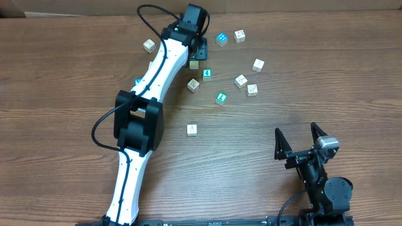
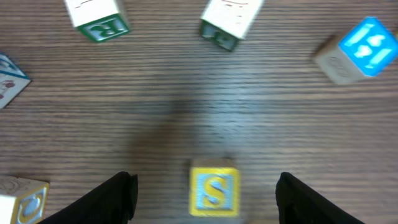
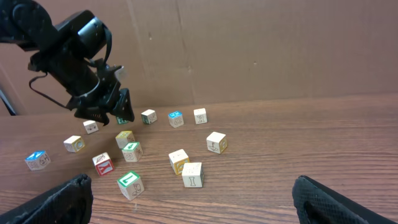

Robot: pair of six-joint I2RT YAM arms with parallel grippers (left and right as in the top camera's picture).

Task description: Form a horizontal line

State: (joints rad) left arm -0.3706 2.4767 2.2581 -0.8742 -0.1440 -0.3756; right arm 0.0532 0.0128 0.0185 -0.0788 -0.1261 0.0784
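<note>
One pale yellow cube [image 2: 214, 190], S face up, sits on the table [image 1: 75, 63] about midway between the fingers of my left pincer [image 2: 205, 182], touching neither. Those jaws stand fairly wide and hold nothing. Its faces look square to the fingers, so I judge a straight close would take it. The whitish cubes [image 1: 240, 80] lie scattered beyond the tips, no line formed yet. My right pincer [image 1: 295, 129], spread wide and empty, is well apart; the left is nearer.
</note>
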